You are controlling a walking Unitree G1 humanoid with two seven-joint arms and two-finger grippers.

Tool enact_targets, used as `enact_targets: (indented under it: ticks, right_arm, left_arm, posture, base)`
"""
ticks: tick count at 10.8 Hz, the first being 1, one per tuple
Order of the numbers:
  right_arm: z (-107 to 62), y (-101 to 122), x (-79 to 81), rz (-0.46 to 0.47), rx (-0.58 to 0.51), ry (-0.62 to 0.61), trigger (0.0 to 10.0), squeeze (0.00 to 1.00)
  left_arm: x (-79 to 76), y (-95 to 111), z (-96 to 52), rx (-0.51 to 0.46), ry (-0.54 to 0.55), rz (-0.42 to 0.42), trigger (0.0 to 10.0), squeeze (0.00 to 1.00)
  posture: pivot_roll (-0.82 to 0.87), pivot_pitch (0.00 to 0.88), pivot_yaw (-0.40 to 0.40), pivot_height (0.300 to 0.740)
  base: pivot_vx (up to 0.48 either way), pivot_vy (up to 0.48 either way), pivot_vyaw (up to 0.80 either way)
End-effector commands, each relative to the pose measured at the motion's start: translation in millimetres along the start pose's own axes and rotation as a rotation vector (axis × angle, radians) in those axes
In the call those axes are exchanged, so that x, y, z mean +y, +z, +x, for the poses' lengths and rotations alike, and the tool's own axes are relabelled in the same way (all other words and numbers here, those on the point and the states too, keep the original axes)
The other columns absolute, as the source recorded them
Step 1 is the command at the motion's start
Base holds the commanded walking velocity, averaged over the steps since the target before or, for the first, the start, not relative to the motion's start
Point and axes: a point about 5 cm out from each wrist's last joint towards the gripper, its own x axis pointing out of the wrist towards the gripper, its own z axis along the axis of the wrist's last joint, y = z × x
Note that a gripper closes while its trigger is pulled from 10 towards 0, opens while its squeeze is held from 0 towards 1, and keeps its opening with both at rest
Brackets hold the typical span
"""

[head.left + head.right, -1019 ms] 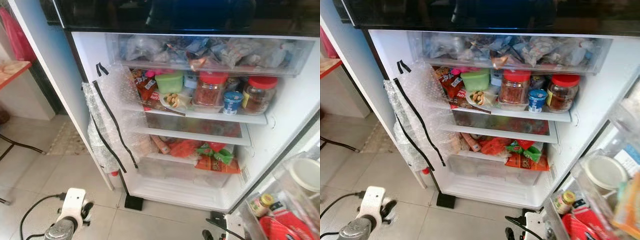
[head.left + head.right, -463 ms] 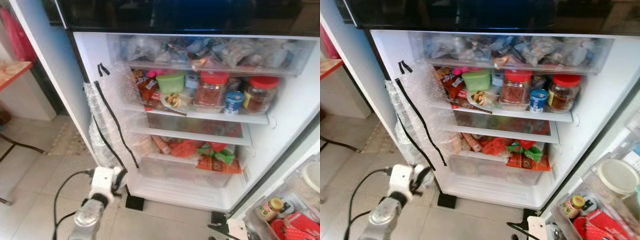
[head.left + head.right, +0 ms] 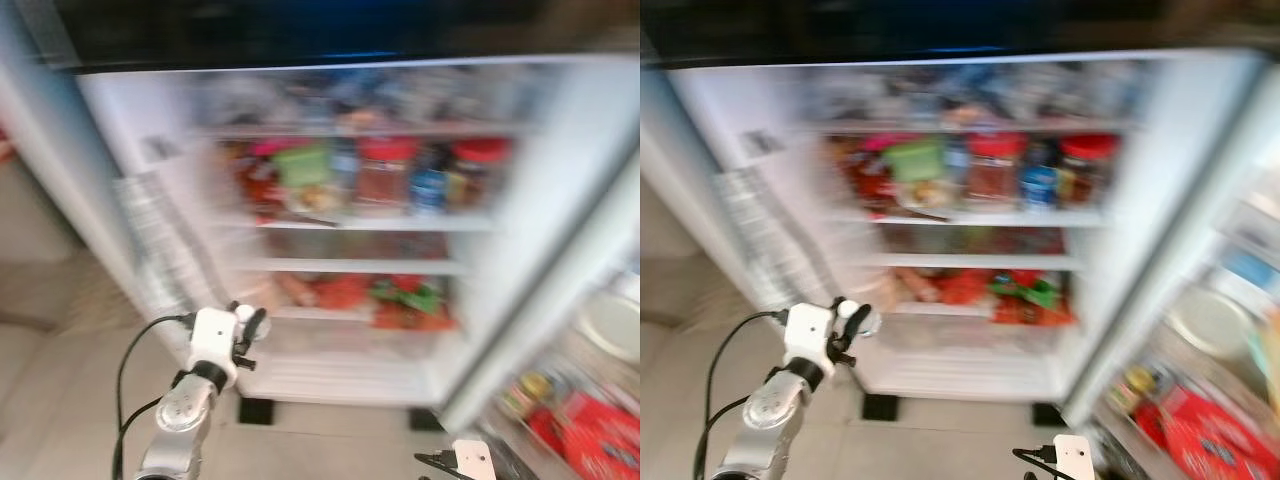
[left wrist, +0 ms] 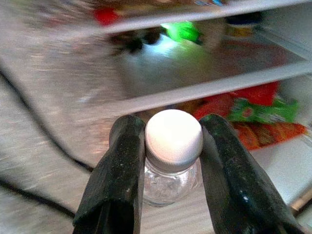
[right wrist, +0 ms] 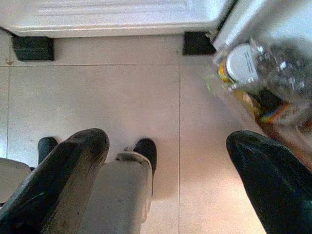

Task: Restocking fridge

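Observation:
My left gripper is shut on a small clear bottle with a white cap, one black finger on each side of the neck. In the blurred left eye view the left gripper is raised in front of the open fridge, level with its lower shelf of red and green packets. Low by the fridge door hangs my right gripper, open over the tiled floor with nothing between its fingers.
The upper shelf holds red-lidded jars and a green tub. Bubble wrap hangs on the fridge's left wall. The door's bins stand at the right with jars and red packs. My feet are on the floor below.
My left gripper has risen from near the floor and moved in towards the fridge's lower shelf with the bottle. The head views have shifted and blurred.

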Motion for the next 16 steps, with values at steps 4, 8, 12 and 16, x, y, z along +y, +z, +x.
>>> enact_targets:
  ticks: [4, 8, 12, 16]
  right_arm:
    - [-1.5, -10.0, 1.8, 0.034, 0.018, -0.004, 10.0, 0.0]
    - [-2.1, -12.4, -0.3, -0.004, 0.032, -0.02, 10.0, 0.0]
    - [-1.5, -10.2, 2.2, -0.032, 0.031, 0.008, 10.0, 0.0]
    - [-0.9, -8.3, 2.5, -0.048, 0.032, 0.002, 10.0, 0.0]
  left_arm:
    - [-1.0, 1.9, -4.6, 0.017, 0.021, -0.031, 10.0, 0.0]
    - [-7.8, -1.1, -5.6, 0.043, 0.002, -0.041, 10.0, 0.0]
    - [-6.9, -0.5, -5.1, 0.051, -0.007, -0.03, 10.0, 0.0]
    - [-6.1, 1.9, -2.0, 0.05, -0.01, -0.031, 10.0, 0.0]
  posture:
    - [-0.03, 0.046, 0.06, 0.74]
    - [-0.04, 0.028, 0.063, 0.74]
    - [-0.03, 0.012, 0.063, 0.74]
    - [-0.03, 0.024, 0.065, 0.74]
  base:
    - [0.0, 0.0, 0.0]
    - [0.0, 0.0, 0.0]
    - [0.0, 0.0, -0.32]
    - [0.063, 0.0, 0.0]
